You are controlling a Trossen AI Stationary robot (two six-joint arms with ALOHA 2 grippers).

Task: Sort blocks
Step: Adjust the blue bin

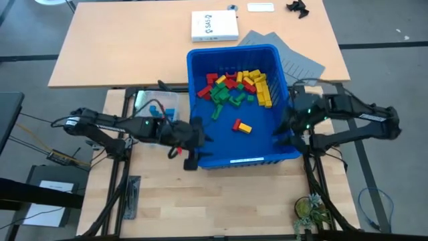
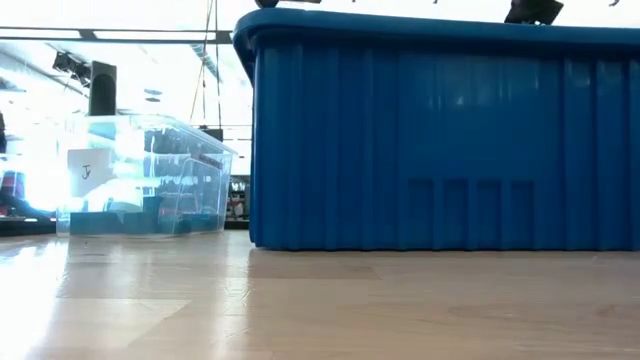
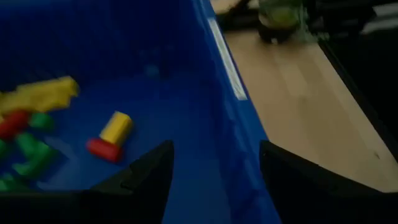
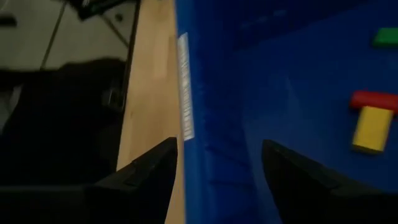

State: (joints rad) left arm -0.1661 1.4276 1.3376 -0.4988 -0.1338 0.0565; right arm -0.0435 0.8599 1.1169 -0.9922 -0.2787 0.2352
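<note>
Blue plastic fills the middle of the high view: a large bin stands on the light wooden table, with the blocks heaped in red, yellow and green toward its far end and a lone red-and-yellow pair lying apart on the bin floor. The left gripper sits at the bin's near left corner and the right gripper at its near right side, both well short of the heap. A small clear tub stands just beside the bin's left wall, and a white box lies on the further table. From the low view, the bin's ribbed wall blocks most of the scene, the clear tub to its left; none of the blocks in the bin can be seen from here. In the left wrist view, the left gripper has its jaws apart, straddling the bin's wall; the red-and-yellow pair lies inside the bin beyond one finger, outside the gap. In the right wrist view, the right gripper likewise straddles the bin's wall with jaws apart, whether pressing on it cannot be told, and a red and a yellow block lie well off to one side.
</note>
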